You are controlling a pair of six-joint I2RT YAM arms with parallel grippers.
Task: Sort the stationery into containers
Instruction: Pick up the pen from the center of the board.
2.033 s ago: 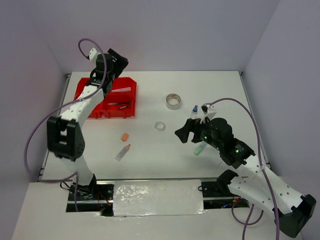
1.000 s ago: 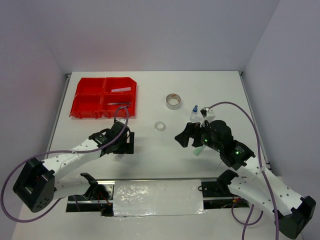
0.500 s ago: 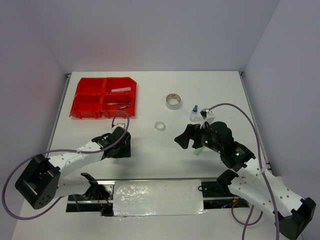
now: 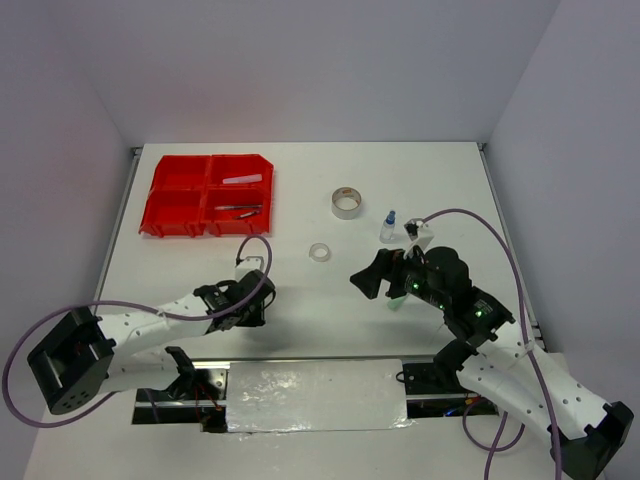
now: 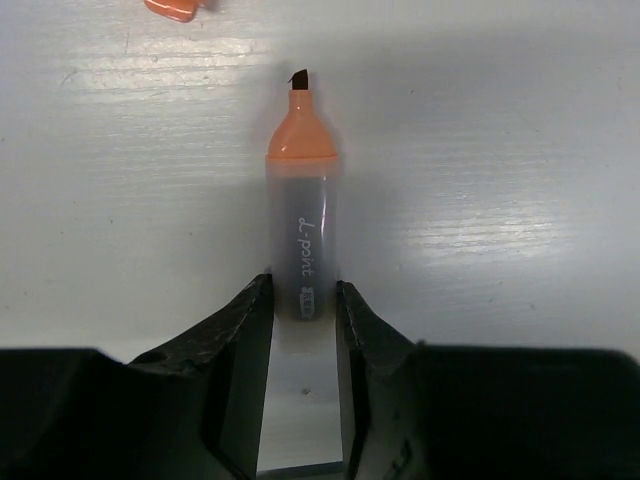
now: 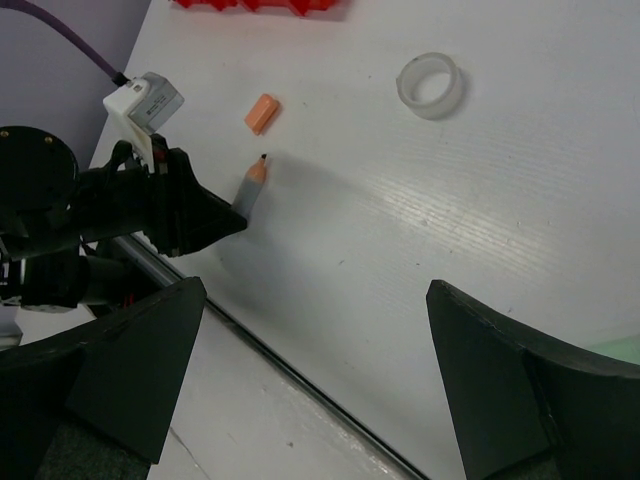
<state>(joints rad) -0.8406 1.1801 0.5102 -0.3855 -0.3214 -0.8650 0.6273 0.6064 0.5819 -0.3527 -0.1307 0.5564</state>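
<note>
An orange-tipped marker [image 5: 300,200] lies on the white table, its tip pointing away from my left gripper [image 5: 302,290]. The left fingers press against both sides of its grey barrel. The right wrist view shows the same marker [image 6: 250,185] sticking out of the left gripper [image 4: 248,302]. A tiny orange piece [image 5: 175,8] lies just beyond the tip. My right gripper [image 6: 315,288] hovers wide open and holds nothing. A green marker [image 4: 398,301] lies under that arm. The red tray [image 4: 175,205] stands at the far left with pens [image 4: 238,209] in one compartment.
A clear tape ring [image 4: 320,252] lies mid-table and a grey tape roll [image 4: 347,202] lies beyond it. A blue-capped bottle [image 4: 388,226] stands upright near the right arm. The table's near edge with a metal rail [image 6: 300,370] runs near the left gripper.
The left arm has drawn back toward the near edge and lowered onto the marker. Its jaws have closed from wide open onto the barrel. The right arm has barely moved.
</note>
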